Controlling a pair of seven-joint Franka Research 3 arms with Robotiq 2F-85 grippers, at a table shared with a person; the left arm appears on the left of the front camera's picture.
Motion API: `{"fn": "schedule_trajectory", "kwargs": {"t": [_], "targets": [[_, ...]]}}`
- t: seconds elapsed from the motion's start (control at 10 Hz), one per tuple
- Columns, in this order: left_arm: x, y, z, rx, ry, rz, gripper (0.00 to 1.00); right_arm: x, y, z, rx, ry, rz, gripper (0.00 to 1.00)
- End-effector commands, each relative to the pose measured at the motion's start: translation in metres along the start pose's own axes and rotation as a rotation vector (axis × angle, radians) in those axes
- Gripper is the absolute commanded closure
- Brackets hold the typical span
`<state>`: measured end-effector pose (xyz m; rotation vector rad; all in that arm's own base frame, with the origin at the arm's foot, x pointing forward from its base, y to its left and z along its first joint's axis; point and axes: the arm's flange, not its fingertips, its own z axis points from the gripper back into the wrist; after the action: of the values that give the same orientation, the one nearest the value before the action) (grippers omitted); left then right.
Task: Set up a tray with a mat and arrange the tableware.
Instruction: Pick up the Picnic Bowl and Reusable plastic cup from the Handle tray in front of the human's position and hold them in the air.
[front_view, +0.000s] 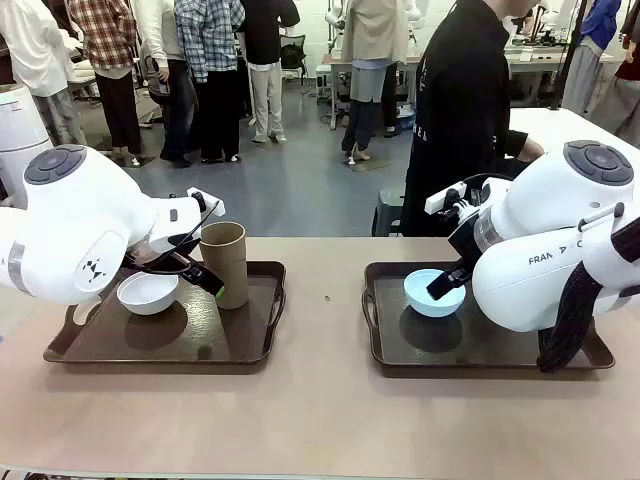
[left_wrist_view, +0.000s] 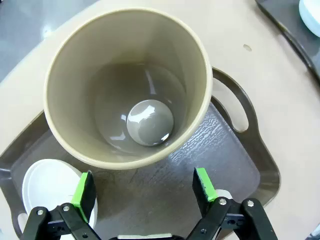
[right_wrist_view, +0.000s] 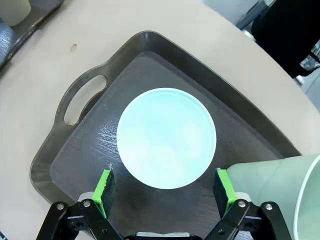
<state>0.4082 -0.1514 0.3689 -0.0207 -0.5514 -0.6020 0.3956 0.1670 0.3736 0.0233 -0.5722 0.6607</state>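
Note:
Two dark brown trays, each lined with a textured mat (left_wrist_view: 210, 145), lie on the table. The left tray (front_view: 262, 345) carries a white bowl (front_view: 148, 292) and an upright tan cup (front_view: 224, 262). My left gripper (front_view: 205, 278) hangs open just short of the tan cup (left_wrist_view: 125, 85), with the white bowl (left_wrist_view: 47, 187) beside one finger. The right tray (front_view: 395, 355) holds a light blue bowl (front_view: 432, 293). Open, my right gripper (front_view: 447, 280) hovers over the blue bowl (right_wrist_view: 166, 137), its fingers spread either side. A pale green cup (right_wrist_view: 280, 192) stands next to one right finger.
A person in black (front_view: 465, 100) stands at the far edge behind the right tray. Bare tan tabletop (front_view: 320, 420) runs between the trays and along the near side. Other people stand farther back in the room.

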Motion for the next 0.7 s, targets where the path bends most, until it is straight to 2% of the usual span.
{"fn": "schedule_trajectory", "kwargs": {"t": [0.0,0.6], "targets": [[-0.0026,-0.0019,0.0045,-0.002,0.001,-0.002,0.0,0.0,0.0001,0.0,0.0,0.0,0.0,0.0],[-0.0026,-0.0019,0.0045,-0.002,0.001,-0.002,0.0,0.0,0.0001,0.0,0.0,0.0,0.0,0.0]]}}
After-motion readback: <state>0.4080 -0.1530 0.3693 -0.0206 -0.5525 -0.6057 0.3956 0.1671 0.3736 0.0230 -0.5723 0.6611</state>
